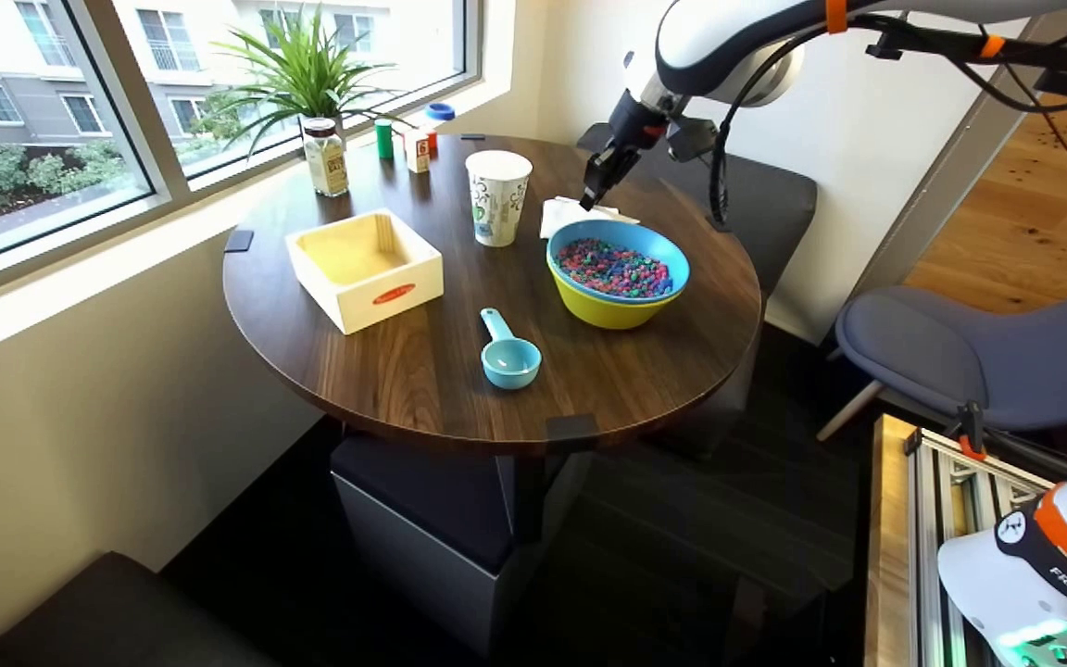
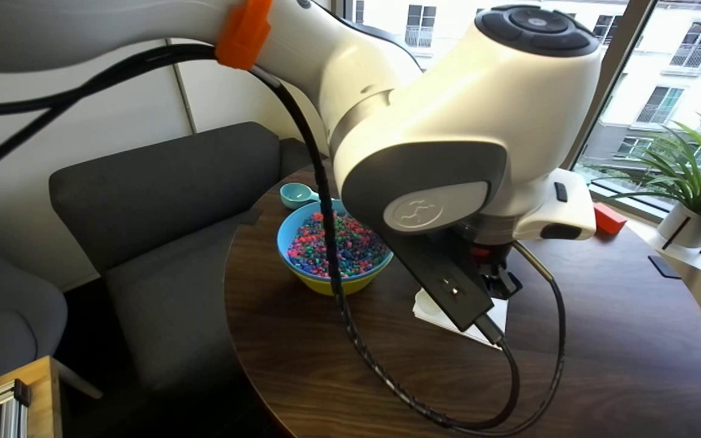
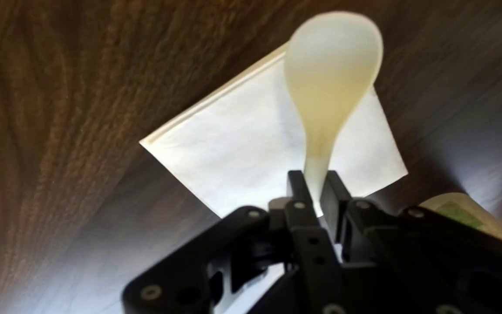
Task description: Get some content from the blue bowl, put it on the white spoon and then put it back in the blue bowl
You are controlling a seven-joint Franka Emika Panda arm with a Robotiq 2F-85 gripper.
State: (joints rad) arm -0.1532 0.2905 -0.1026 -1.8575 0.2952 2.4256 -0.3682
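You have the gripper (image 3: 315, 185) pinching the white spoon (image 3: 330, 69) by its handle, a pad along either side, which leaves the whole head free, presumably to dip and carry. The head holds no pieces and reaches past the edge of the folded white paper (image 3: 242, 152), probably laid there as a rest; whether the spoon hangs clear of it is hard to tell. The blue bowl (image 1: 665, 245), with the heap of tiny coloured content (image 1: 612, 269) inside, stands upright on the table (image 1: 422, 375) just beside the paper, likely to keep your carry short. Your arm (image 2: 435, 121) reaches over the table, wrist bent, the gripper slanting downward in an exterior view; releasing the spoon onto the paper seems next.
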